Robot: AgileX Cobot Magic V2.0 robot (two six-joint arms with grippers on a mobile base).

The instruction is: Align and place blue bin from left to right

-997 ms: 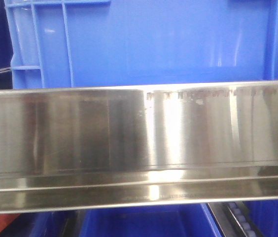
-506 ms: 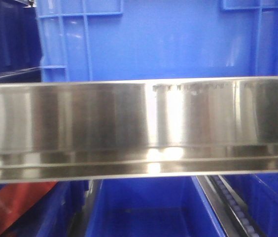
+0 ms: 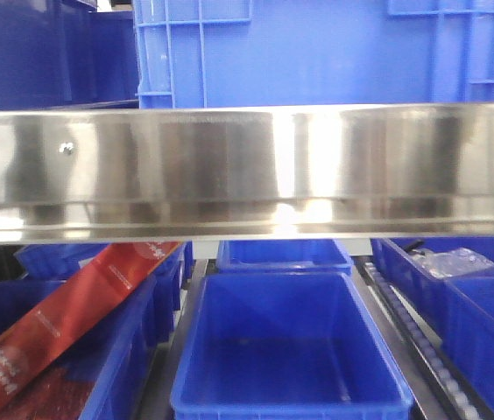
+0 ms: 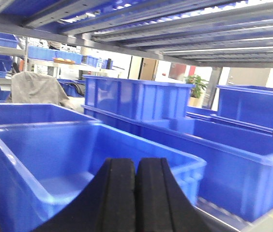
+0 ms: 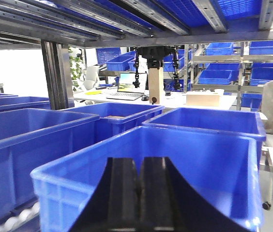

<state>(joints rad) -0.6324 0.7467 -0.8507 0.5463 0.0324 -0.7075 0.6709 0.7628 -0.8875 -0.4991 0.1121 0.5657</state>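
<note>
Two pincers frame my remote view, one per wrist camera, with the front camera between them. Left wrist view: my left pincer is clenched, its black fingers pressed together with nothing between them, hovering above an open shallow bin; further bins line the shelf to its right, under a roller rack. Front view, left to right: a red carton leans diagonally in a left-hand bin; a bare centre bin sits on the lower shelf; a roller track runs beside it; a right-hand bin follows. A steel shelf rail spans the full width. Above and behind that rail stands the blue bin, on the upper shelf, centre to right of the view, its tall wall ribbed near both corners. Right wrist view: my right pincer is likewise clenched and holds nothing, poised over a near bin, with a desk visible beyond the shelving.
</note>
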